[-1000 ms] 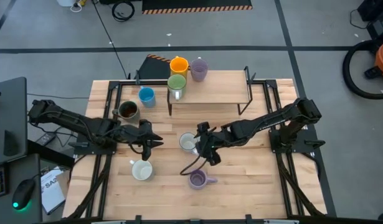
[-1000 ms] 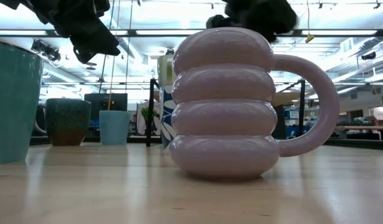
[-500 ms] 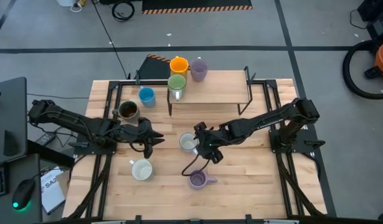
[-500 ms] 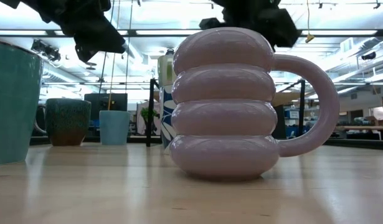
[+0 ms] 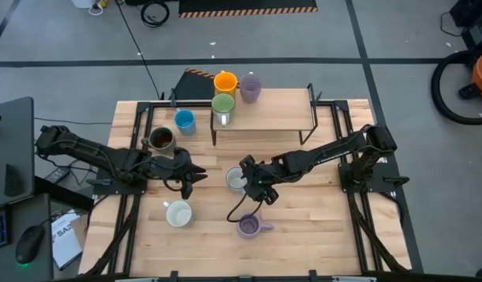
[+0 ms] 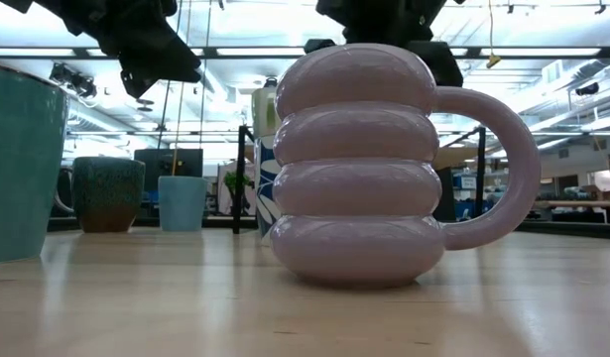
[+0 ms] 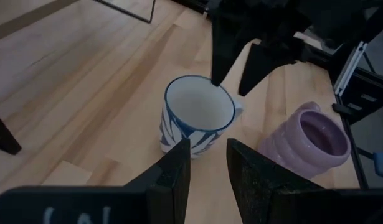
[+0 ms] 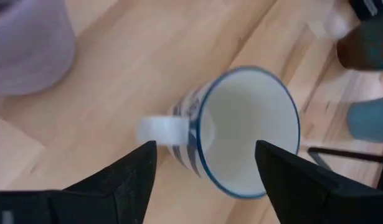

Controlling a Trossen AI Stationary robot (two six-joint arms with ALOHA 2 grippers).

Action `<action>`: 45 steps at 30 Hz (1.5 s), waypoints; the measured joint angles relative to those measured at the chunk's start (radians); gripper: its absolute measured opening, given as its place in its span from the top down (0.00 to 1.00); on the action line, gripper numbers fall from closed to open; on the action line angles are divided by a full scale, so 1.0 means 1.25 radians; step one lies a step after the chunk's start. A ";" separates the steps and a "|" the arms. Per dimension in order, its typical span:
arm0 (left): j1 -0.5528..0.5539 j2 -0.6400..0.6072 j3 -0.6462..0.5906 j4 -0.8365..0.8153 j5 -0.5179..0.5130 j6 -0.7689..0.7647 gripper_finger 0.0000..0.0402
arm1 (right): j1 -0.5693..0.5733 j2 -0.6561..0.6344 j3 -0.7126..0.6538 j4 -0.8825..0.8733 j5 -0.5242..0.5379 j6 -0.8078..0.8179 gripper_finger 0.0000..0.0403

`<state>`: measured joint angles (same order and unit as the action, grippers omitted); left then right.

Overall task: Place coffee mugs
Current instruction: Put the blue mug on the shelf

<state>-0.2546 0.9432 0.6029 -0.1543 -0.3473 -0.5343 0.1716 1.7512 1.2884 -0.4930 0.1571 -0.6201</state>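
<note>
Your right gripper (image 5: 251,182) open astride the blue-striped white mug (image 5: 237,179) mid-table, nothing gripped yet, left gripper (image 5: 195,174) part-open, empty.

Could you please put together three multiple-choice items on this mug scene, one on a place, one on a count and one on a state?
1. Where does the orange mug stand?
A. on the raised shelf at the table's far side
B. by the table's near edge
C. inside the blue mug

2. How many mugs stand on the raised shelf?
A. one
B. three
C. five

3. How does the right gripper stand to the white mug with blue stripes?
A. far away, parked at the table's corner
B. fingers apart, with the mug between them
C. carrying it high above the shelf

Key: 1 A, it stands at the shelf's back left corner. 2 B, orange, green mug and pale purple mug. 3 B, the right wrist view shows a finger on each side of the rim.
</note>
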 joint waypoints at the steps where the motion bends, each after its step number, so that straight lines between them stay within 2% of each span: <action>1: 0.000 0.000 0.000 0.001 0.000 0.001 0.73 | -0.003 0.000 0.000 -0.004 0.000 0.000 0.33; 13: 0.000 0.000 0.000 0.000 0.000 0.004 0.73 | -0.015 0.038 -0.002 -0.007 -0.015 -0.025 0.45; 38: -0.001 0.000 0.000 -0.007 0.000 0.003 0.73 | -0.014 0.038 -0.001 -0.005 0.021 0.032 0.91; 45: -0.001 0.000 0.000 -0.006 0.000 0.004 0.73 | -0.020 0.038 -0.002 -0.008 0.025 0.037 0.95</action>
<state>-0.2558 0.9432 0.6029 -0.1623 -0.3468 -0.5297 0.1471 1.7988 1.2865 -0.5025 0.1879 -0.5744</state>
